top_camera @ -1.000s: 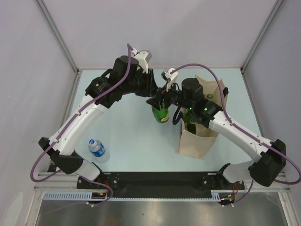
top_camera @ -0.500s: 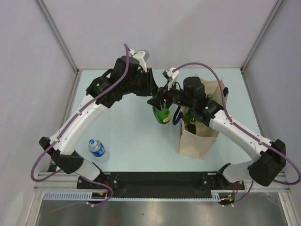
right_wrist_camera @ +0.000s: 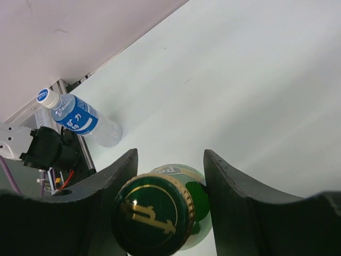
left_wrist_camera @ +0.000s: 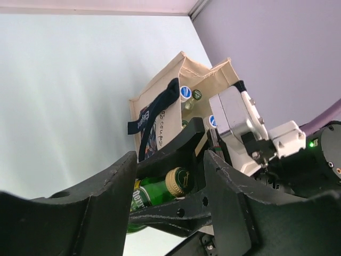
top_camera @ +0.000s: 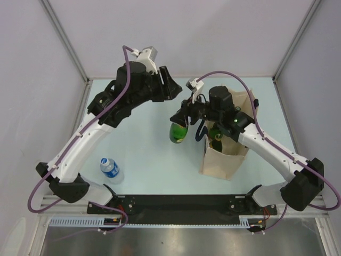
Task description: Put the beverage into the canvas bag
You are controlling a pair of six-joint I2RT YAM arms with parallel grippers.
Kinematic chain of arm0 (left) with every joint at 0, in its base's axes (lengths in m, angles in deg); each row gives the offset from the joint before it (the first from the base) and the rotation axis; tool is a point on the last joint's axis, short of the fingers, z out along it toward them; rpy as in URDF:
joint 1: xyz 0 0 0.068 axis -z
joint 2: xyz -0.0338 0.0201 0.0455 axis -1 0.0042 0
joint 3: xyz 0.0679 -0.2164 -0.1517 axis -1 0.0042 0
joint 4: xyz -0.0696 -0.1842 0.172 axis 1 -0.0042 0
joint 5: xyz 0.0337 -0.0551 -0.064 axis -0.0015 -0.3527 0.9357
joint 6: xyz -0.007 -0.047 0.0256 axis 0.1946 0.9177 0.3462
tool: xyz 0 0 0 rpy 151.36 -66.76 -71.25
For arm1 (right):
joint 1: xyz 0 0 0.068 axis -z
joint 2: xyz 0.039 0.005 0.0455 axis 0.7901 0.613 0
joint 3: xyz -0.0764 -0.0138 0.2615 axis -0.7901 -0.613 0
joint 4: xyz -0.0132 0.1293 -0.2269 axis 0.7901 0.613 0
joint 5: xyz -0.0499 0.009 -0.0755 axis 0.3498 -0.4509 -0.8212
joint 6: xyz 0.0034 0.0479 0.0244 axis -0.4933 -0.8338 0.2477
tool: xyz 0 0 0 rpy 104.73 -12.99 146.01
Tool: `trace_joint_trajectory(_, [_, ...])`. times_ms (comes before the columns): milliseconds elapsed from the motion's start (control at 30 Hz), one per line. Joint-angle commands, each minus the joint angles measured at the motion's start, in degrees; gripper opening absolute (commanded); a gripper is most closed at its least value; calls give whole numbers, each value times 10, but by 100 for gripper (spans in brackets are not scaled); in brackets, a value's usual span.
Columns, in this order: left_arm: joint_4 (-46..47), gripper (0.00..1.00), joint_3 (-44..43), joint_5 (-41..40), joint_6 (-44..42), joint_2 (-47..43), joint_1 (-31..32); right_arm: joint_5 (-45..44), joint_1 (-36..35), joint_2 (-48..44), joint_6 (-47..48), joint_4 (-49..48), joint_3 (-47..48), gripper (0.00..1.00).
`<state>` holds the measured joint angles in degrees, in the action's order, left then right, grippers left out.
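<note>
From above, the right gripper (top_camera: 184, 116) covers the green bottle's (top_camera: 177, 134) neck, and the right arm (top_camera: 229, 120) hides much of the bag's (top_camera: 224, 162) mouth. In the left wrist view, the left fingers (left_wrist_camera: 90, 208) block the green bottle's body and the bag's base. The water bottle's (right_wrist_camera: 80, 118) label is too small to read.

Pale table (top_camera: 149, 165) with upright canvas bag (top_camera: 221, 160) and, apparently standing, small water bottle (top_camera: 111, 169).
</note>
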<state>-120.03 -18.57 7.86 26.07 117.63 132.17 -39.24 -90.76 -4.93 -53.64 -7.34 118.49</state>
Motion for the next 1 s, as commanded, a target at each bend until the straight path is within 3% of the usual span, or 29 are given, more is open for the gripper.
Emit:
trace_joint_trajectory(0, [33,59,25,-27,5,-37,-3,30,20,-37,-30,-77,32,0])
trace_joint_trajectory(167, [67,61,90,-36,-3,-81,-14,35,37,-49,-40,-72,40,0])
trace_joint_trajectory(333, [109,71,192,-45,-12,-134,-19,42,64,-68,-50,-62,52,0])
trace_joint_trajectory(500, [155,75,275,-39,-12,-182,-26,48,89,-101,-67,-46,61,0])
trace_joint_trajectory(967, [176,75,342,-9,-5,-201,-51,98,239,-172,-120,31,106,0])
